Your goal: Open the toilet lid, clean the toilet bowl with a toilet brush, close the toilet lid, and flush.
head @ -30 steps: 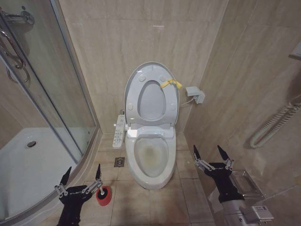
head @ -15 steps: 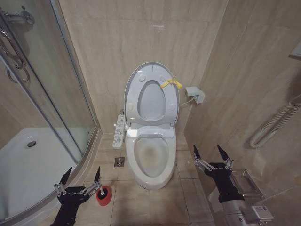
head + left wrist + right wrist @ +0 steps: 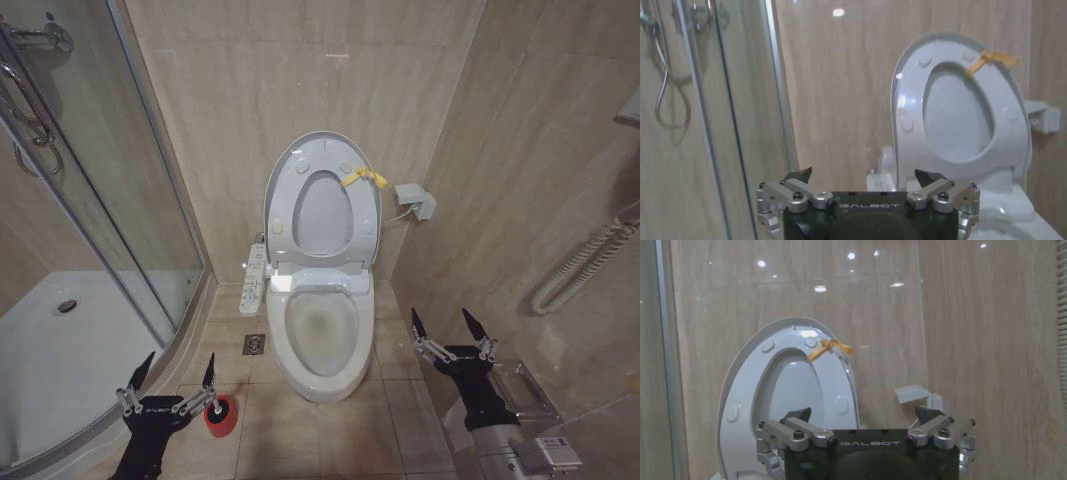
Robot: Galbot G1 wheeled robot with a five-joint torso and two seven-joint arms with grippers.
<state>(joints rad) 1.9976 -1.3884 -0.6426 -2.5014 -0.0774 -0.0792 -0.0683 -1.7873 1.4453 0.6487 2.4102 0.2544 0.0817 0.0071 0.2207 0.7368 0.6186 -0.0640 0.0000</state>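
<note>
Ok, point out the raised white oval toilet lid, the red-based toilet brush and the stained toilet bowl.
raised white oval toilet lid point(image 3: 281, 185), head view, left underside.
red-based toilet brush point(image 3: 224, 418), head view, red base.
stained white ceramic toilet bowl point(image 3: 322, 332), head view, stained inside.

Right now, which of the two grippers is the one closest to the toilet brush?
The left gripper: it hangs open right beside the toilet brush on the floor. The right gripper, also open, is across the toilet bowl.
</note>
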